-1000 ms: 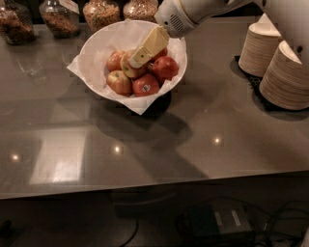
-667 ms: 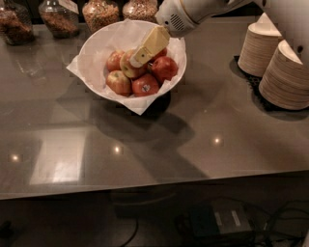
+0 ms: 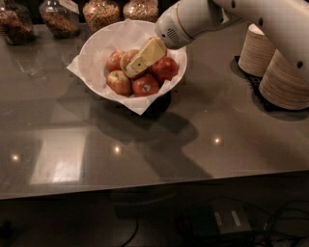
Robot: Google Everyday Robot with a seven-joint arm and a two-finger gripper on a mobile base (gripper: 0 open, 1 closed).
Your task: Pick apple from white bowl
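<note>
The white bowl (image 3: 96,48), lined with crinkled white paper, stands on the dark counter at upper centre and holds several apples. My gripper (image 3: 133,67) reaches down into it from the upper right and rests on a red apple with a yellow blush (image 3: 127,56) in the middle of the pile, hiding much of it. A red apple with a white sticker (image 3: 145,86) lies just in front of the gripper. A deep red apple (image 3: 166,68) lies to its right, and a yellow-red apple (image 3: 118,82) to its left front.
Stacks of beige disposable bowls (image 3: 277,72) stand on a black mat at the right. Glass jars of dry food (image 3: 101,12) line the counter's back edge behind the bowl. The counter's front edge runs across the lower part of the view.
The gripper stays at the same apple in the bowl, perhaps slightly lower. The apples and the bowl have not moved.
</note>
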